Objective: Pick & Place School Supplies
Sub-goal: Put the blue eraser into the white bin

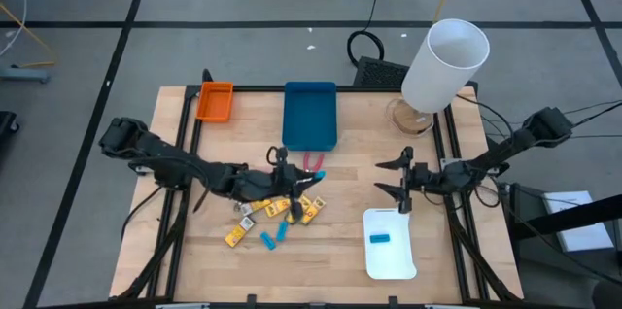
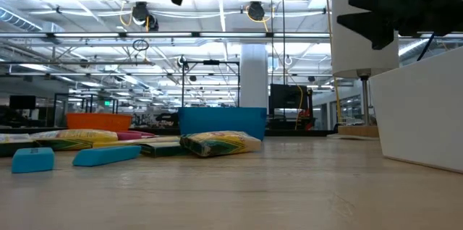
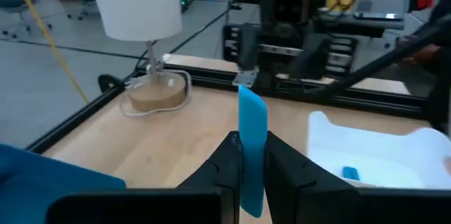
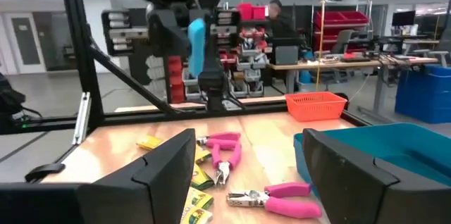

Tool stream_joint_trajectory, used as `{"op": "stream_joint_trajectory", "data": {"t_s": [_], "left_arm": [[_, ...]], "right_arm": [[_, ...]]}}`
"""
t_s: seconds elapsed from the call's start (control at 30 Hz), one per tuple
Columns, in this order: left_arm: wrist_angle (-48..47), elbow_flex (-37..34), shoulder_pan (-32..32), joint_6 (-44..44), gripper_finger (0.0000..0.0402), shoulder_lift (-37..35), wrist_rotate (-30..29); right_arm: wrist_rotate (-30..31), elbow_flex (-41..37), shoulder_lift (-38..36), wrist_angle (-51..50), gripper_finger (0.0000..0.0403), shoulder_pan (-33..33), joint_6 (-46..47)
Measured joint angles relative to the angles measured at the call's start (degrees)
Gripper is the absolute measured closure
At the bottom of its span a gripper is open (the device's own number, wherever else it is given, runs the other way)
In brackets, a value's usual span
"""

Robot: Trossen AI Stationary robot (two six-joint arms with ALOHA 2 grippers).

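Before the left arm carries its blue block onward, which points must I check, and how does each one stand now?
1. Left gripper shut on the light-blue block: ok.
2. Block lifted clear of the pile of yellow pieces: ok, high in the low view.
3. White tray has free room beside the blue block already inside: ok.
4. Right gripper open and empty: ok.
5. Right gripper away from the path to the white tray: not ok, it hovers just beside the tray's far edge.
6. Block secure between the fingers: cannot tell.
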Motion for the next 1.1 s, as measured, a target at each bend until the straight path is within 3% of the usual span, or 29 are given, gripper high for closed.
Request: {"op": "stream_joint_trajectory", "data": {"t_s": [0.13, 0.33, 0.63, 0.83, 1.1], "left_arm": [[-0.1, 0.0, 1.8, 1.7, 0.0364, 0.0, 1.2], [2.0, 0.0, 3.9, 3.3, 0.0368, 1.2, 8.4], [14.9, 0.0, 5.8, 4.2, 0.0368, 9.8, 17.4], [20.4, 0.0, 6.1, 2.6, 0.0366, 13.2, 18.3], [21.1, 0.1, 6.0, 1.4, 0.0368, 14.9, 19.8]], "right_arm": [[-4.0, 3.0, 4.4, 0.0, 0.0152, -1.0, 0.1], [-4.1, 6.4, 9.4, 0.0, 0.0152, -2.2, 0.0], [-4.8, 9.5, 12.8, 0.8, 0.0152, -3.5, 3.9], [-10.1, 11.3, 15.6, 2.4, 0.0152, -4.8, 7.2], [-10.1, 15.5, 22.6, 2.8, 0.0152, -6.4, 8.6]]}}
